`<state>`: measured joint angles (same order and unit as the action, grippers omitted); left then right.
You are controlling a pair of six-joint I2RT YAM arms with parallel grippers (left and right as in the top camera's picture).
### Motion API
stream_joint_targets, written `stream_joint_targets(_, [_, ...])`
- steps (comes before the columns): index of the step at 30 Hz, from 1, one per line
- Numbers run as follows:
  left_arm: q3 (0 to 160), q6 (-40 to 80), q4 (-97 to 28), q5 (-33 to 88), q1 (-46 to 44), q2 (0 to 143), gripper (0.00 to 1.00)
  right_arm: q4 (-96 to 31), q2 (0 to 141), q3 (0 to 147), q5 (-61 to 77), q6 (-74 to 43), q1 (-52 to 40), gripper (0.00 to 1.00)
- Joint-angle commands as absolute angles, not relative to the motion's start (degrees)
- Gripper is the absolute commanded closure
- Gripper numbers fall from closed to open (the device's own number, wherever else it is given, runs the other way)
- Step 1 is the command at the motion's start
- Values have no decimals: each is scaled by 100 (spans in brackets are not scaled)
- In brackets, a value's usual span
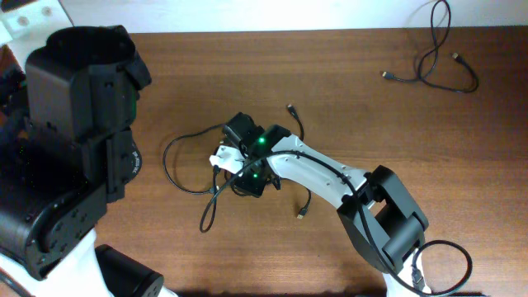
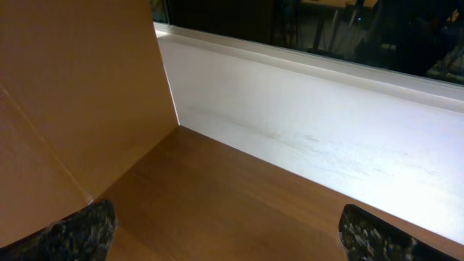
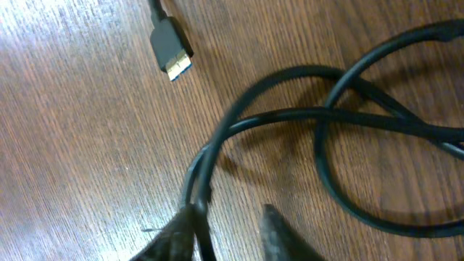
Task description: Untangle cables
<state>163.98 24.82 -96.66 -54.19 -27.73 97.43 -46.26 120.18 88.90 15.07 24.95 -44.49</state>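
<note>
The right jaws stand slightly apart, low over the bench [image 1: 371, 107], with bare wood between them. Two strands of the cables [image 3: 328, 109] run against one finger [image 3: 187, 226] and do not look pinched. The tangle lies mid-bench, its loops spreading toward the left edge, with a gold-tipped plug [image 3: 172, 52] free beside it. A separate cord [image 1: 437, 66] lies alone near the far right corner. The cords look light, limp and slick, so just behind a plug seems the best hold. The left jaws gape on nothing, facing a cardboard panel [image 2: 72, 94] and a white wall [image 2: 326, 145]. The bench is smooth wood.
</note>
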Motion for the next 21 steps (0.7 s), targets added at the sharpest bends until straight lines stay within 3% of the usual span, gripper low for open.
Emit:
stream_joint_targets(1, [16403,2381,-9668,-5374,-2757,9758,1,-4609,12040,8829,1625,2506,-4460,80])
stream_joint_targets(4, [16403,2364,-9671,-5374,-2757,9751,1,-4609,12040,8829,1629,2504,-4460,80])
stream_joint_targets(6, [16403,2364,-9671,-5371,-2757,9751,1,-4604,12040,8829,1747,2506,-4460,96])
stream_joint_targets(8, [16403,2364,-9671,-5367,-2757,9749,1,-4654,11900,8986,1859,2506,-4460,96])
stream_joint_targets(13, [16403,2366,-9671,-5251,-2757,9751,1,-6080,10836,11797,1686,2484,-4460,96])
stream_joint_targets(17, [15911,2368,-9668,-5074,-2757,9754,1,-6936,10414,14547,-226,1739,-4453,96])
stream_joint_targets(19, [15524,2370,-9638,-5074,-2757,9754,0,-7041,10335,15089,-1105,1682,-4453,96])
stream_joint_targets(21, [15148,2370,-9612,-5054,-2757,9754,8,-7026,10219,15174,-1739,1682,-4453,96])
